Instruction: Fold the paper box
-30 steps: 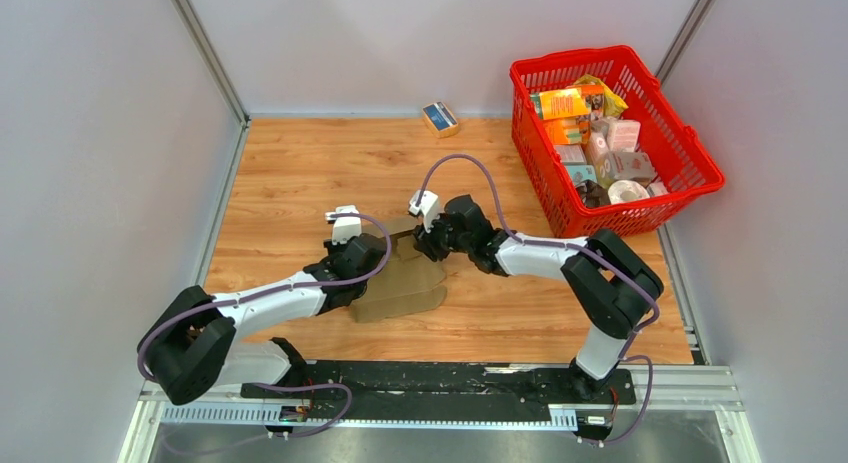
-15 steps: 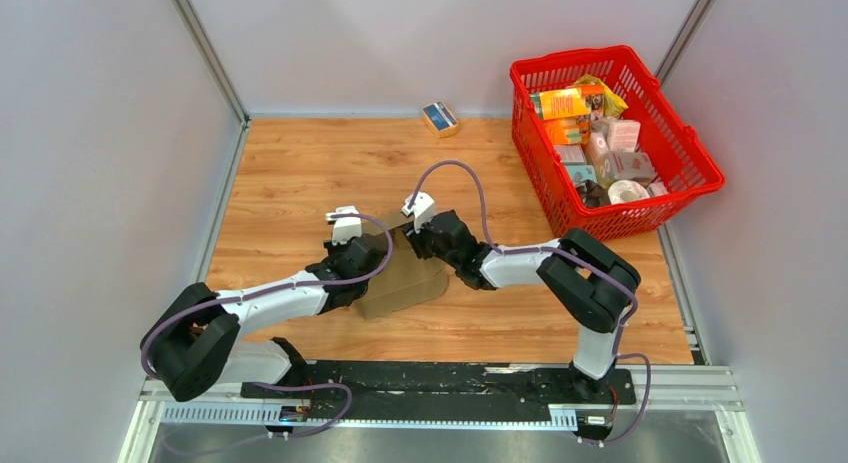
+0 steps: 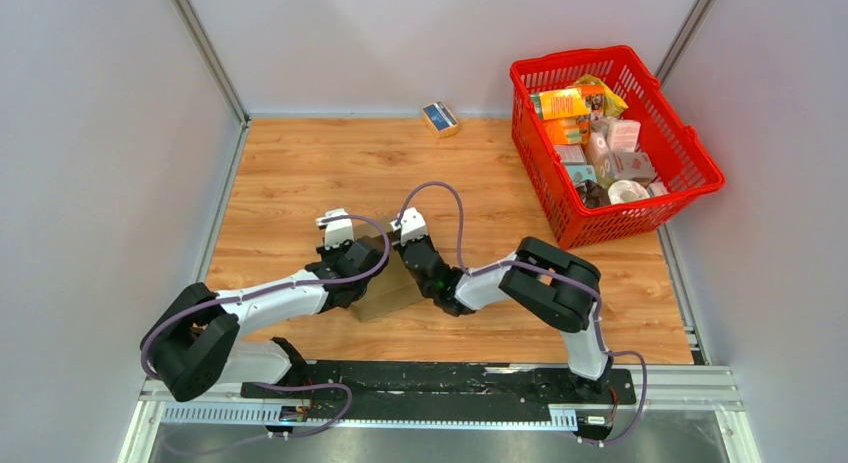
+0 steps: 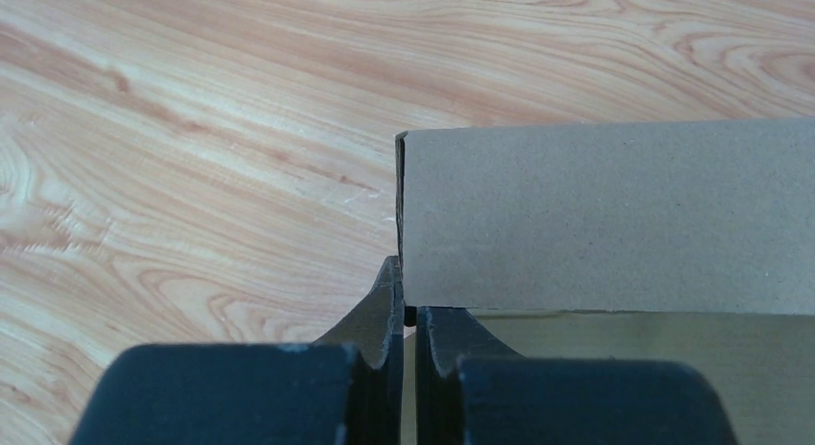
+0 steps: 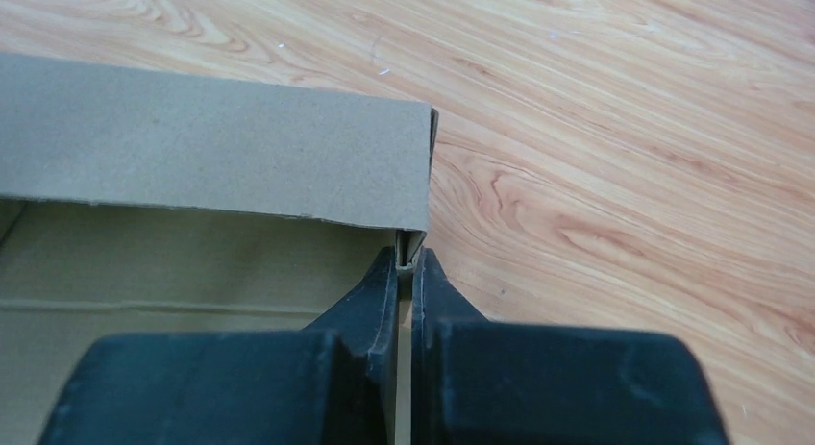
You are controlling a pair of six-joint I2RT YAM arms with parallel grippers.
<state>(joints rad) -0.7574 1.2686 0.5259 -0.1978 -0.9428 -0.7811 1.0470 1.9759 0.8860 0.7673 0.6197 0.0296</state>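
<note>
Seen from above, the box (image 3: 385,295) lies on the table (image 3: 300,173) between the left gripper (image 3: 362,263) and the right gripper (image 3: 408,255), and both touch it. In the left wrist view, the left gripper (image 4: 407,301) is clamped on a box corner, with a wall (image 4: 615,214) just ahead and to the right. In the right wrist view, the right gripper (image 5: 405,262) pinches another corner, its wall (image 5: 211,147) ahead and to the left.

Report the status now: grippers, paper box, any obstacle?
Jaws shut: left gripper and right gripper each pinch a corner of the paper box. A wall stands upright. No obstacle near it.
</note>
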